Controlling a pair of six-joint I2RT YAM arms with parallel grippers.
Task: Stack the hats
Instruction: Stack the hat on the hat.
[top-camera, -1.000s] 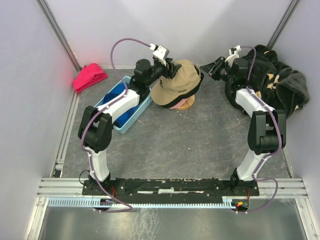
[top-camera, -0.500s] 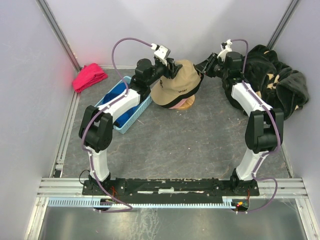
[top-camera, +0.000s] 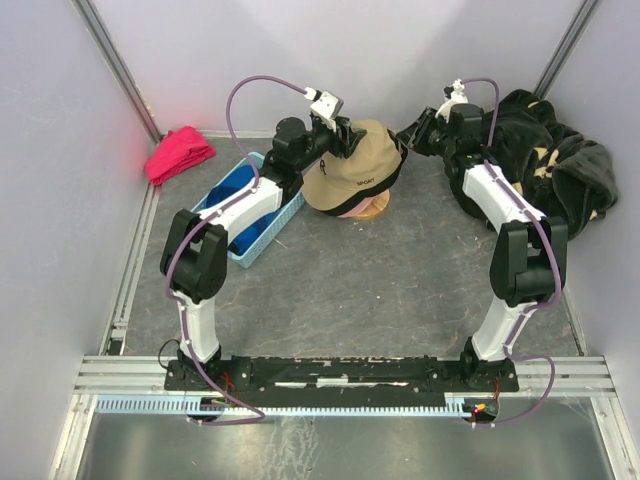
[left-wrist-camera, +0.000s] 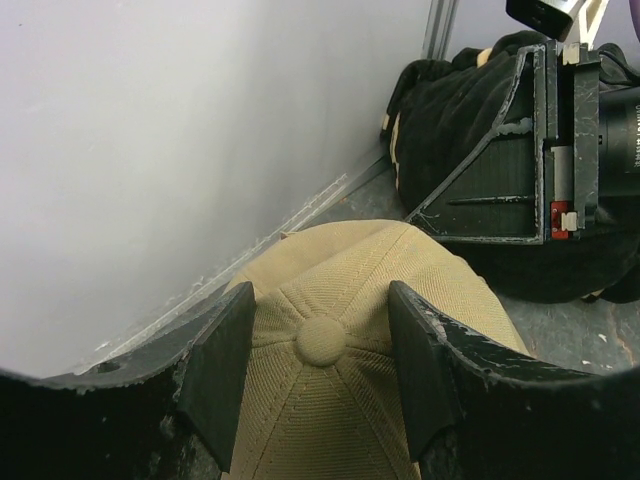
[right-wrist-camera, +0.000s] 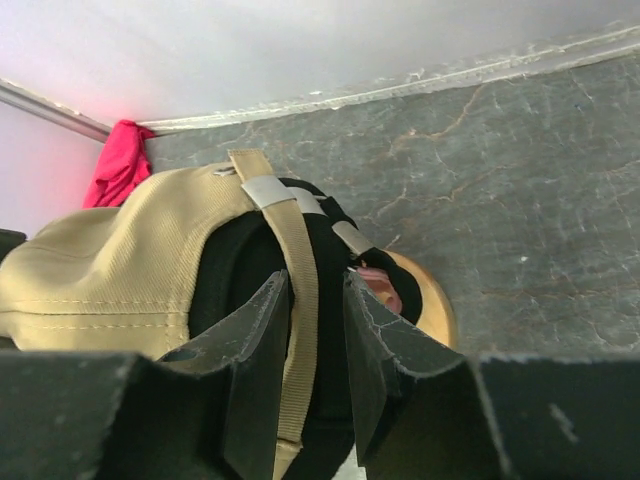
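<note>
A tan hat tops a pile with a black hat under it and a pink hat peeking out lowest, all on a round wooden stand. My left gripper is open over the crown, its fingers on either side of the tan hat's top button without pinching the fabric. My right gripper is at the back of the pile, open, with the tan hat's back strap running between its fingers and a gap beside it.
A blue basket with something bright blue in it stands left of the pile, under my left arm. A red-pink cloth bundle lies in the far left corner. Black plush fabric is heaped at the far right by the wall.
My right gripper has moved only slightly, at the back of the hat pile. My left gripper has stayed on the crown.
</note>
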